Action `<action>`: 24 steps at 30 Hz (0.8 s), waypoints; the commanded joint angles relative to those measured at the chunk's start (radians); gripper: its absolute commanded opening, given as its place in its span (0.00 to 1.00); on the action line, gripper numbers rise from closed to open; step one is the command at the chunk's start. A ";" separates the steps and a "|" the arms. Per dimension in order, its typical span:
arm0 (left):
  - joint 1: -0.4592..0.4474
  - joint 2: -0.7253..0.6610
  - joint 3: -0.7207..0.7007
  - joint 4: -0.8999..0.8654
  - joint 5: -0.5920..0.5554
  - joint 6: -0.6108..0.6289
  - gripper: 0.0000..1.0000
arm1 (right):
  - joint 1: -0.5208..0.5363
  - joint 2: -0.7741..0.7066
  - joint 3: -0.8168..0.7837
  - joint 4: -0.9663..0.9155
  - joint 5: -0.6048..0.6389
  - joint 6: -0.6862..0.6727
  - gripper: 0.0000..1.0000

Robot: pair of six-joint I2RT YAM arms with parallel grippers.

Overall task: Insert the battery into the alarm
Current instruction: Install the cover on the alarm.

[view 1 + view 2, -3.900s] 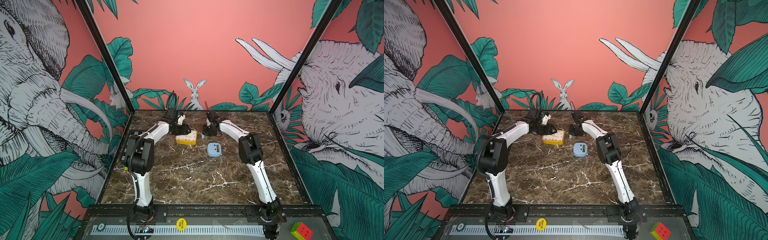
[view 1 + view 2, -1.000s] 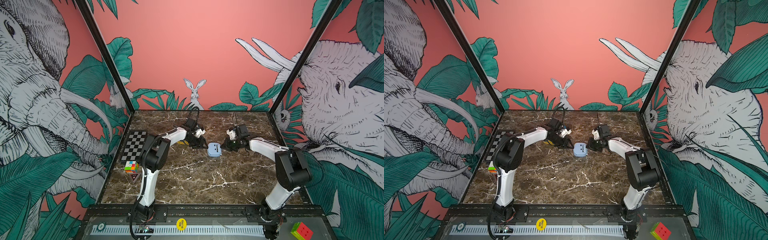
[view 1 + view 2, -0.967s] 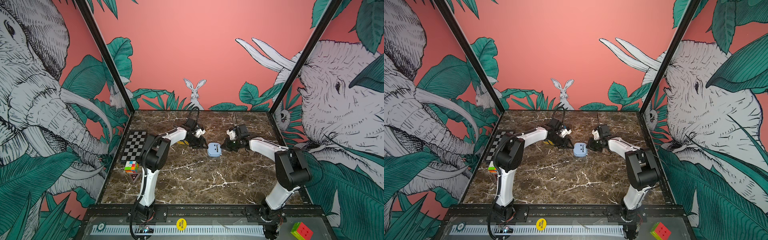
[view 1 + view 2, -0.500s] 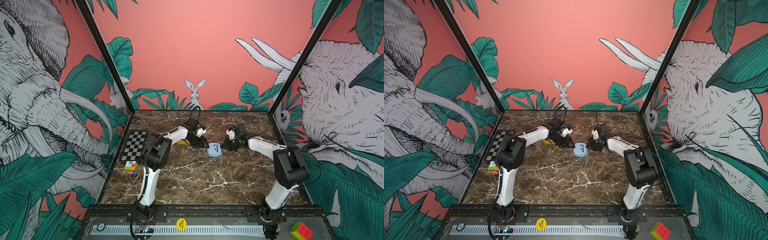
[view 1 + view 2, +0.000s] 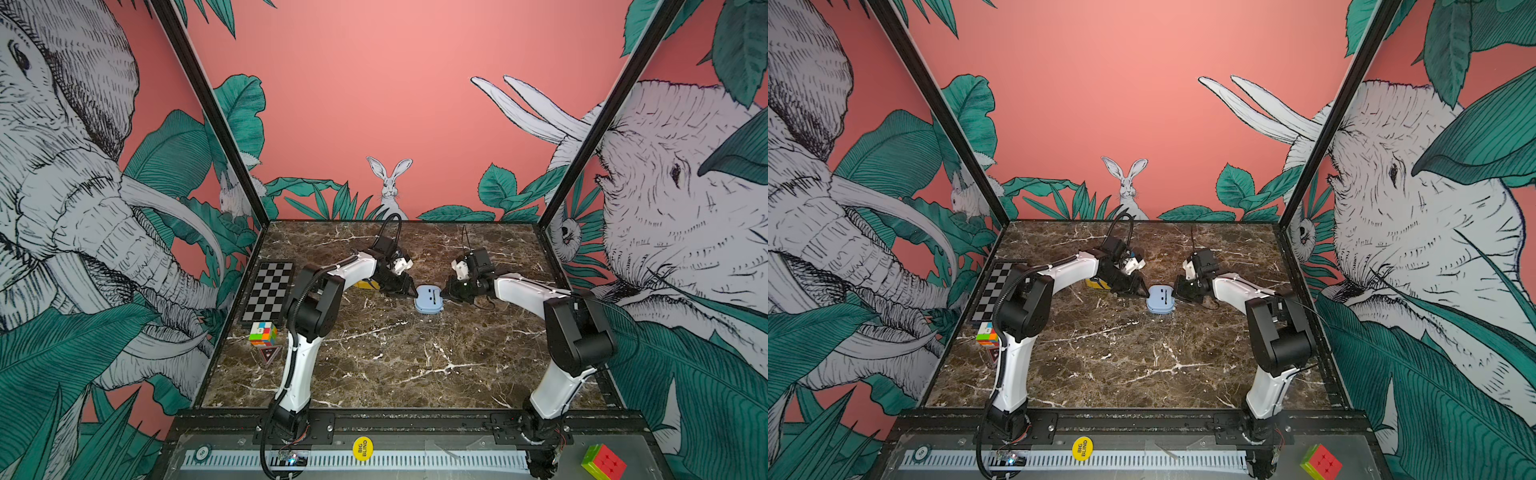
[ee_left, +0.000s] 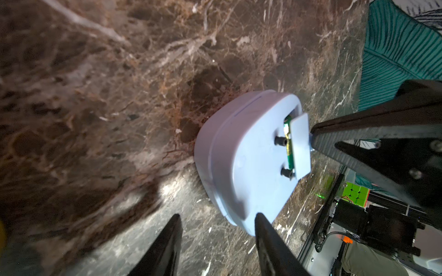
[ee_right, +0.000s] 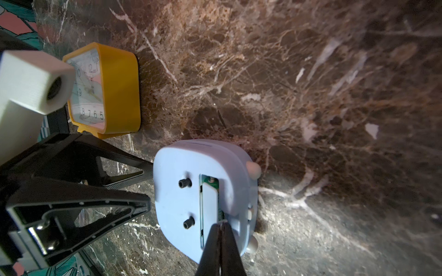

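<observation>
alarm: pale blue rounded plastic alarm clock (image 5: 429, 299) (image 5: 1160, 299) lies face down on the brown marble bench (image 5: 374, 353), between the two claws.
battery: green battery (image 6: 290, 155) sits in the alarm's back slot, mostly hidden by a pale blue cover flap (image 6: 301, 145) (image 7: 209, 208) that stands ajar.
left claw: left claw (image 6: 218, 216) (image 5: 409, 289) has jaws parted and grips nothing; one black fingertip (image 6: 260, 218) rests against the alarm's side.
right claw: right claw (image 7: 221, 224) (image 5: 446, 293) is closed on the flap's end, holding it.
other: yellow square clock (image 7: 119, 88) sits near the left claw, apart from the alarm.
</observation>
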 commanded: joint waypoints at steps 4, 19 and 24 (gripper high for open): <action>-0.004 -0.003 0.029 -0.034 0.010 0.026 0.51 | 0.012 0.008 0.015 0.032 0.031 0.016 0.00; -0.004 -0.009 0.033 -0.059 0.026 0.033 0.51 | 0.029 0.010 0.003 0.057 0.062 0.042 0.00; -0.004 -0.009 0.035 -0.064 0.027 0.035 0.51 | 0.029 0.005 0.017 0.021 0.073 0.017 0.00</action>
